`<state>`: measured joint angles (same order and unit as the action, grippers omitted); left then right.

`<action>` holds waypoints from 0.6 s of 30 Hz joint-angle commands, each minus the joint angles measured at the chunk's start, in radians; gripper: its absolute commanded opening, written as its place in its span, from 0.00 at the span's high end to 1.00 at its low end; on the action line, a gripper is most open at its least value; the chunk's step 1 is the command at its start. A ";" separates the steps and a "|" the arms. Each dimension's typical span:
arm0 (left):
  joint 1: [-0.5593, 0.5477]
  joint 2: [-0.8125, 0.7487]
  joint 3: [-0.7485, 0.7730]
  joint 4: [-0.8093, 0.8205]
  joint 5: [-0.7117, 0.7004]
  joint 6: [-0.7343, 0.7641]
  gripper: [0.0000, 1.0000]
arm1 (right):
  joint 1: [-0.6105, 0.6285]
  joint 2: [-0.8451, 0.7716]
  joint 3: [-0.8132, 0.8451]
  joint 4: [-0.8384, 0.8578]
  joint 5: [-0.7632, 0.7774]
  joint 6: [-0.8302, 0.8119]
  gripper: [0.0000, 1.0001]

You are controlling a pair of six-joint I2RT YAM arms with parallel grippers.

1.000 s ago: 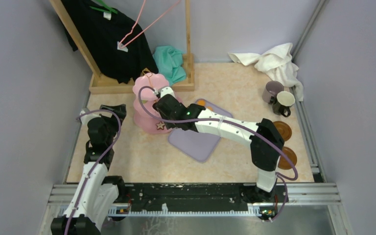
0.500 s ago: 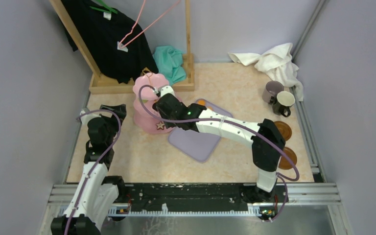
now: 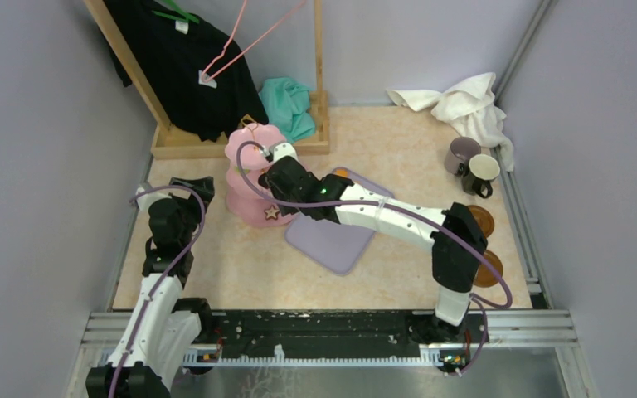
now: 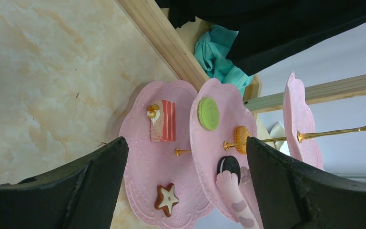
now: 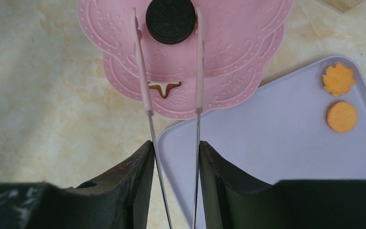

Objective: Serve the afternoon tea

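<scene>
The pink three-tier stand (image 3: 253,143) rises left of centre. Its middle tier (image 5: 238,57) carries a black round (image 5: 170,20), a green round (image 4: 208,113) and an orange round (image 4: 241,138). On the bottom tier lie a brown star (image 4: 167,199) and a cake slice (image 4: 162,120). My right gripper (image 5: 175,152) is shut on thin pink tongs (image 5: 145,90), whose tips straddle the black round. My left gripper (image 4: 185,143) stands open, facing the stand from the left with nothing in it. At the right are the mauve mug (image 3: 462,153), cream mug (image 3: 481,172) and brown saucers (image 3: 478,220).
A flat lilac tray (image 5: 276,138) lies beside the stand and holds an orange round (image 5: 341,116) and an orange leaf sweet (image 5: 338,78). Behind the stand is a wooden clothes rack (image 3: 240,148) with a black shirt and teal cloth. A white towel (image 3: 464,104) lies at back right.
My right gripper has stayed almost in place at the stand with the tongs. The left arm has not moved.
</scene>
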<state>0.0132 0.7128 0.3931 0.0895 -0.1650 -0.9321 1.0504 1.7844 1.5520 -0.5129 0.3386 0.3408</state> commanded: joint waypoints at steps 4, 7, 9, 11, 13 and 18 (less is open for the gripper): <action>0.006 0.003 0.009 0.028 -0.002 -0.001 0.02 | 0.000 -0.092 0.009 0.052 0.006 -0.008 0.61; 0.006 0.005 0.011 0.028 -0.001 -0.001 0.02 | 0.000 -0.098 0.005 0.054 0.008 -0.010 0.61; 0.006 0.005 0.010 0.028 -0.001 -0.002 0.02 | 0.002 -0.103 0.000 0.056 0.009 -0.010 0.61; 0.006 0.004 0.009 0.027 -0.002 -0.001 0.02 | 0.003 -0.110 -0.005 0.060 0.011 -0.010 0.62; 0.005 0.003 0.010 0.027 -0.002 -0.001 0.02 | 0.003 -0.118 -0.013 0.063 0.011 -0.010 0.63; 0.007 0.003 0.010 0.027 -0.002 0.000 0.02 | 0.009 -0.123 -0.026 0.070 0.018 -0.012 0.63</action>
<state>0.0132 0.7181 0.3931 0.0895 -0.1650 -0.9321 1.0508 1.7287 1.5295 -0.4973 0.3389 0.3405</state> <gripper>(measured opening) 0.982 0.374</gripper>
